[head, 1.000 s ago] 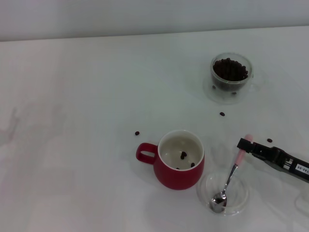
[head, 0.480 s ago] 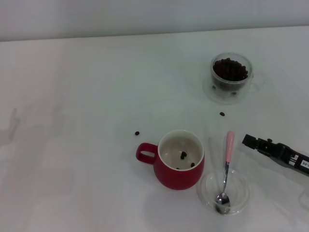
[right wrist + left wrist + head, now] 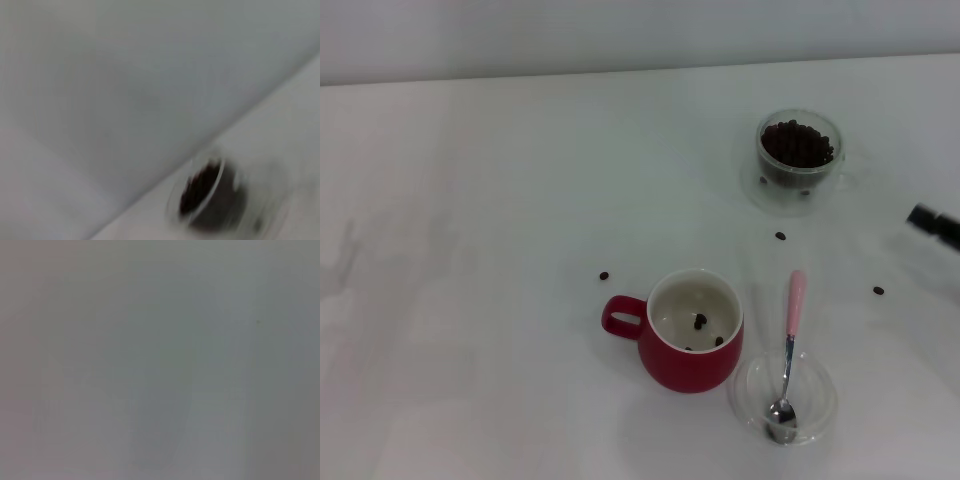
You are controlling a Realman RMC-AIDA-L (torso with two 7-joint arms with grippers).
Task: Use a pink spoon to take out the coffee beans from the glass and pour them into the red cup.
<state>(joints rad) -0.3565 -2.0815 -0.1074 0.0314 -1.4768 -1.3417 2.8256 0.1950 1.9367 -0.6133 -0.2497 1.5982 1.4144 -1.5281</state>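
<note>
Where the head view ends on the right, just a dark bit of the right gripper (image 3: 935, 222), blurry, over the white worktop (image 3: 470, 250). Cannot tell if wide or narrow. Not touching anything, and well apart from the spoon.

Closest to it, farther back on the worktop: the small clear glass (image 3: 800, 160) with a side handle, standing upright and full of dark brown coffee beans (image 3: 798, 145). Seen in the right wrist view too, as a blurry glass (image 3: 210, 195) with a dark heap inside.

Nearer the front, lying free: the small pink spoon (image 3: 790, 345) with a pale pink handle and a shiny metal bowl. Bowl end down inside a shallow clear round dish (image 3: 752, 390), handle leaning on the rim and pointing toward the back.

Just beside the dish, on its left: the round red cup (image 3: 685, 360), upright, cream-white inside, loop handle pointing left. Only a few beans (image 3: 700, 321) at its bottom.

Scattered on the worktop: three loose beans, one (image 3: 780, 236) in front of the glass, one (image 3: 604, 275) behind the cup's handle, one (image 3: 878, 290) to the right of the spoon.
</note>
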